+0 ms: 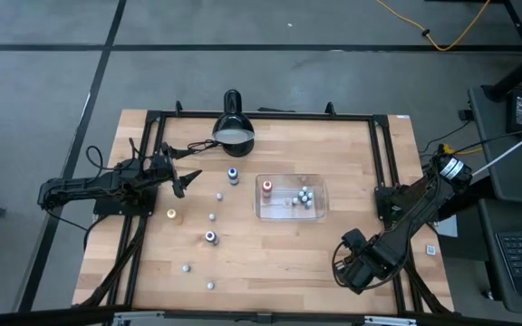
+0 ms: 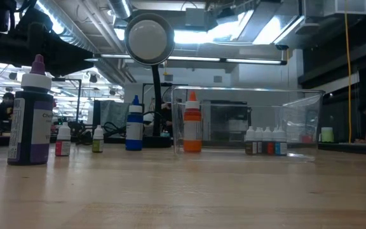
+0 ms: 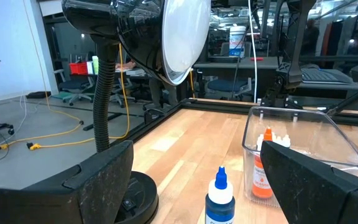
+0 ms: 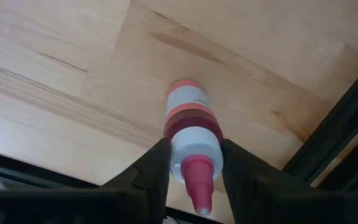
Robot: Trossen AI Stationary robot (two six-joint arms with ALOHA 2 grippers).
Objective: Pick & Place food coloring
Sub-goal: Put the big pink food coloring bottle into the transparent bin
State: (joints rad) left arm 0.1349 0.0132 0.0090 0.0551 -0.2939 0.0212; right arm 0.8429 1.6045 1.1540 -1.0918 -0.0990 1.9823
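Right pincer point(image 4: 191, 165) has both dark fingers pressed against the white shoulder of a small red-capped food coloring bottle point(image 4: 191, 134) with a dark red band, which is held upright over the pale wooden worktop point(image 1: 270, 249). In the high view that arm is folded low at the worktop's near right corner, beside the black frame rail point(image 1: 386, 172), pincer point(image 1: 352, 263) pointing down and inward.

Left pincer point(image 1: 187, 179) hangs spread wide with nothing between its fingers, arm stretched horizontally in from the left edge, aimed toward the blue-topped bottle point(image 1: 233, 175).

Other bottles stand loose on the left half of the worktop: a purple-labelled bottle point(image 2: 30, 117) nearest the low camera, a yellow-orange bottle point(image 1: 172, 215), a dark-topped bottle point(image 1: 210, 237) and several small pale bottles point(image 1: 187, 268) scattered apart.

Mid-worktop sits a clear rectangular plastic tray point(image 1: 323, 210) holding an orange-capped bottle point(image 2: 192, 124) at one end and a cluster of tiny white-capped bottles point(image 2: 267, 140) at the other.

At the far edge stands a black dome-shaped desk lamp point(image 1: 233, 129), shade facing out over the worktop.

Beyond: grey floor with a yellow cable point(image 1: 442, 32), and an open workshop with ceiling strip lights point(image 2: 246, 32).
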